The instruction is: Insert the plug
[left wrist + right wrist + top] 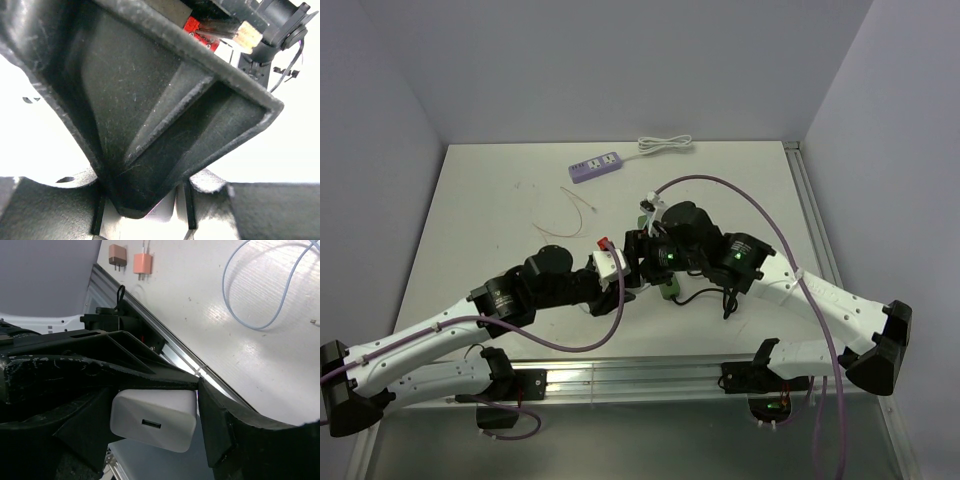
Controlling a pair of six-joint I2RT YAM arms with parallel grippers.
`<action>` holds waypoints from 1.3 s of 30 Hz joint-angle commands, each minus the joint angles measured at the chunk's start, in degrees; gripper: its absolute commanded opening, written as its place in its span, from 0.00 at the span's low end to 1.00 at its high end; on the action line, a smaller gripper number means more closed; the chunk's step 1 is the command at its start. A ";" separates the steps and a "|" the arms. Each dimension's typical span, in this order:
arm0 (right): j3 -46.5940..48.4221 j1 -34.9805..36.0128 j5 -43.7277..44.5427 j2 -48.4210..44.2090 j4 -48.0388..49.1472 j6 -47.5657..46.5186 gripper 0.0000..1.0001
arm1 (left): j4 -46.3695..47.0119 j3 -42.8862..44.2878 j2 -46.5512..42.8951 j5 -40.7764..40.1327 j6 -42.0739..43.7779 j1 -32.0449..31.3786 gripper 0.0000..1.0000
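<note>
A white charger block (pixel 152 421) with a USB port on its end face sits between my right gripper's (pixel 155 426) black fingers. Its prongs are hidden. The two grippers meet at mid-table in the top view. My left gripper (pixel 612 266) has the white block (pixel 610 264) at its tip, and my right gripper (pixel 640 254) presses against it from the right. In the left wrist view a black finger of the other gripper fills the frame. A white sliver (pixel 167 212) shows between the left gripper's (pixel 144 220) pads. The purple power strip (pixel 595 165) lies at the far side.
The strip's coiled white cord (pixel 665 145) lies at the far edge. A thin cable (pixel 575 215) lies left of centre. The right wrist view shows a brown plug (pixel 118 255), an orange plug (pixel 142 262), a pale blue cable loop (pixel 265 290) and the metal rail (pixel 170 352).
</note>
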 commanded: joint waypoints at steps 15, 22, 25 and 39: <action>-2.64 -0.55 8.53 0.35 1.86 -0.28 0.00 | 10.03 -2.92 -6.37 -19.57 -15.34 -0.04 0.94; -4.32 -8.90 18.52 -1.67 -2.00 -6.96 0.00 | 0.46 -5.03 -17.89 -39.35 -27.04 -0.04 0.94; -4.58 -12.67 27.82 -2.11 -4.02 -11.35 0.00 | -1.05 -7.48 -24.65 -44.62 -31.27 -0.04 0.96; -8.79 -20.51 25.85 8.34 9.33 -20.68 0.00 | -1.22 -10.31 -31.09 -45.00 -34.43 -0.04 0.99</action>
